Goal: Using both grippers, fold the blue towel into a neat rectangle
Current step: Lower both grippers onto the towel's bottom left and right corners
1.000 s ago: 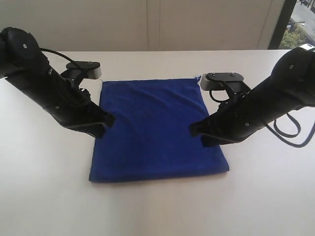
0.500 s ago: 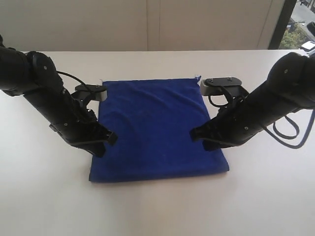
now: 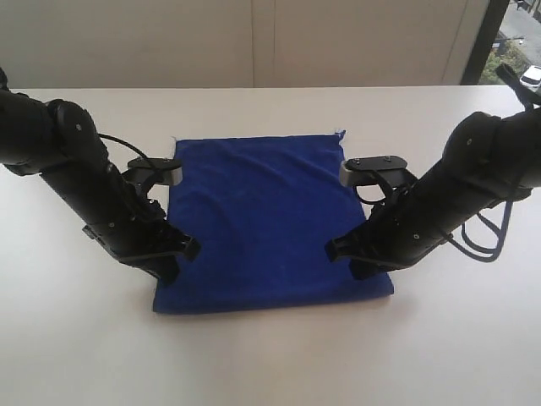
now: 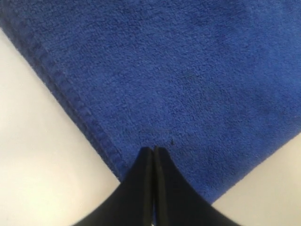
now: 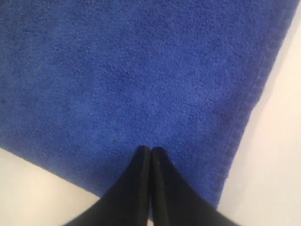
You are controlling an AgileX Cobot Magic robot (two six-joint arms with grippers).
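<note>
Blue towel [image 3: 266, 211] lies flat on the white worktop [image 3: 270, 364], centred between the two arms, with a short edge nearest the exterior camera and a few soft wrinkles toward the far edge. Left tool [image 3: 179, 251] sits low at the towel's left side, close to the near-left corner. Its fingers are pressed together, tips over the cloth just inside the hemmed edge. Right tool [image 3: 338, 250] mirrors it on the right side, close to the near-right corner, fingers pressed together too, tips just inside the hem. Whether either tool's tips touch the fabric cannot be told. Both arms lean inward toward the towel.
</note>
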